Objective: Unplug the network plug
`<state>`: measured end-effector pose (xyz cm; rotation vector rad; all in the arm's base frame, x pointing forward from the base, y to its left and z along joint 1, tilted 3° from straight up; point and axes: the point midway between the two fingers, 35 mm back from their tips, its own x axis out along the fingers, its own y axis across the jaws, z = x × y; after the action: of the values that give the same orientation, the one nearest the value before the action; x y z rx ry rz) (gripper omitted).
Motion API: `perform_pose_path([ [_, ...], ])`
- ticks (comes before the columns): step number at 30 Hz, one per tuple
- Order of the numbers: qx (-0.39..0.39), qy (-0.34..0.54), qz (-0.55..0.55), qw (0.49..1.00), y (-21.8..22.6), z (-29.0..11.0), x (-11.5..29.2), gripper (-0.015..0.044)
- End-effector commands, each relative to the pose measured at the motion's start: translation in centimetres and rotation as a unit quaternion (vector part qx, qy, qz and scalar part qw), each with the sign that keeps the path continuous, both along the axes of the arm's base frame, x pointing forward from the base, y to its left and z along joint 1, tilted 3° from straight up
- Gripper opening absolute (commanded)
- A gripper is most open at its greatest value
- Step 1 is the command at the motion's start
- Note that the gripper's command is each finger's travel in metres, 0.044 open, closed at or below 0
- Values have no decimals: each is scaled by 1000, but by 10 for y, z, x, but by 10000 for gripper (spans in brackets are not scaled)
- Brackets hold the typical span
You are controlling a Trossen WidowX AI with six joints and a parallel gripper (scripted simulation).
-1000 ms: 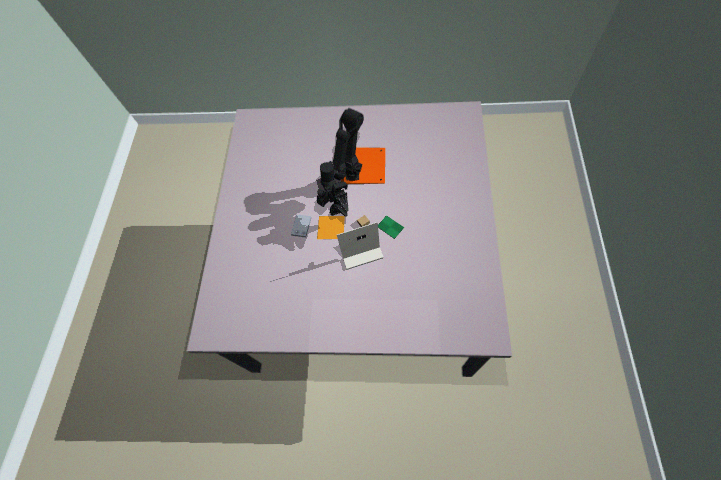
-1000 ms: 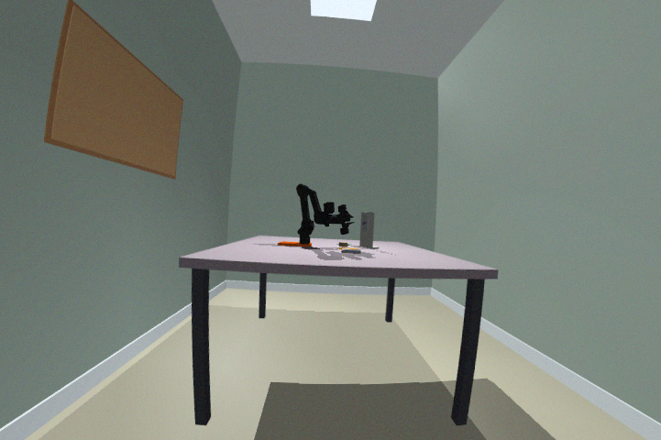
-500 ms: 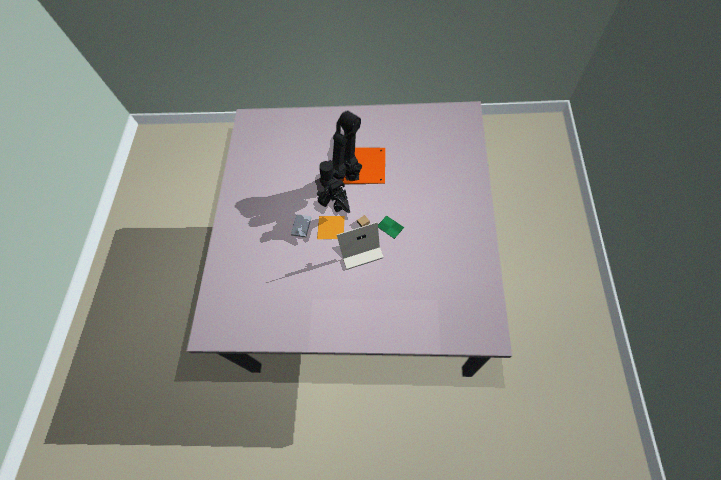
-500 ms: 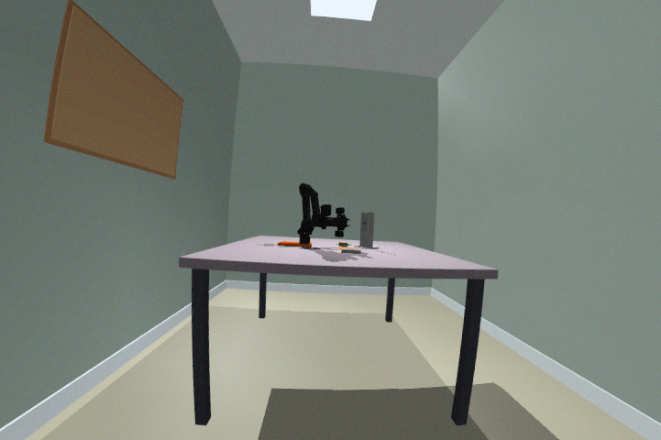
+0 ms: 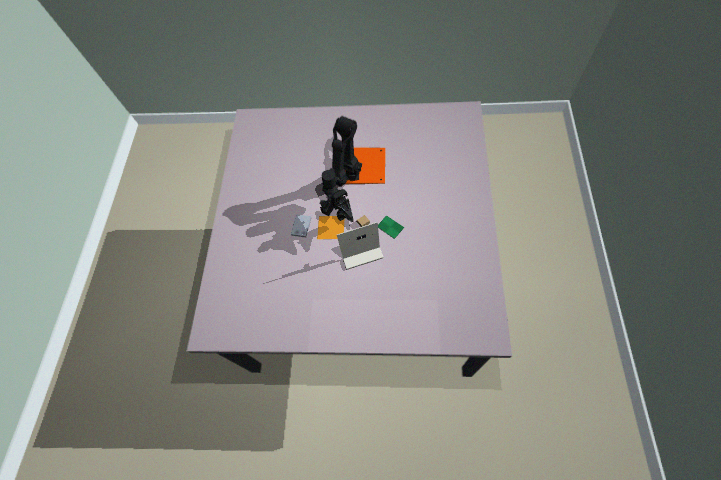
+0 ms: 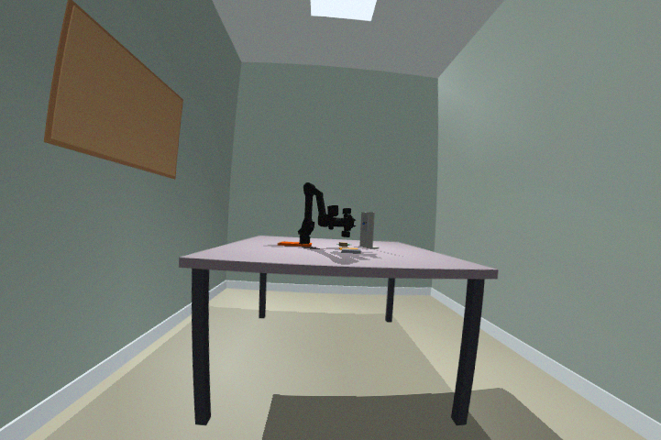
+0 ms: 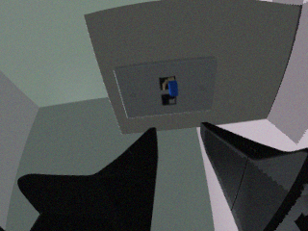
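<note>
Wrist view: upright grey panel (image 7: 192,38) faces the camera, carrying a darker recessed plate (image 7: 138,90) with a small socket at its centre. Seated in that socket is the blue network plug (image 7: 171,89); it shows end-on, so its long axis runs into the panel, rear end toward the camera. The thin tab is too small to make out. The black parallel-jaw gripper (image 7: 180,148) stands short of the panel, partly closed, with bare gap between its two fingers and nothing held. Finger bases are cut off at the lower edge.

Top view: lilac table top (image 5: 372,316) bears the black six-joint arm (image 5: 343,152) on an orange base plate (image 5: 375,169). The gripper (image 5: 344,213) sits just behind the panel (image 5: 360,240), which stands on a pale foot (image 5: 364,258). An orange marked square (image 5: 328,229) lies beside the panel, partly hidden by the gripper. Nearby lie a grey flat card (image 5: 301,225), a small tan block (image 5: 363,220) and a green flat tile (image 5: 391,226). The plug is hidden here.

Exterior view: the arm (image 6: 310,207) reaches level toward the panel (image 6: 367,229); a faint blue speck on the panel's near face is all that shows of the plug.
</note>
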<state>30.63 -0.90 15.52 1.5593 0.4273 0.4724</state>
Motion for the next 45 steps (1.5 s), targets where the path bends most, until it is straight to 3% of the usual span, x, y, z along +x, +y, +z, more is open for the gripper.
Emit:
perform_pose_path([
  [1,-1,1,-1,1000,4,-1,11,156],
  [44,0,-1,-1,1000,22,2,68,156],
  [45,0,-1,-1,1000,22,2,68,130],
])
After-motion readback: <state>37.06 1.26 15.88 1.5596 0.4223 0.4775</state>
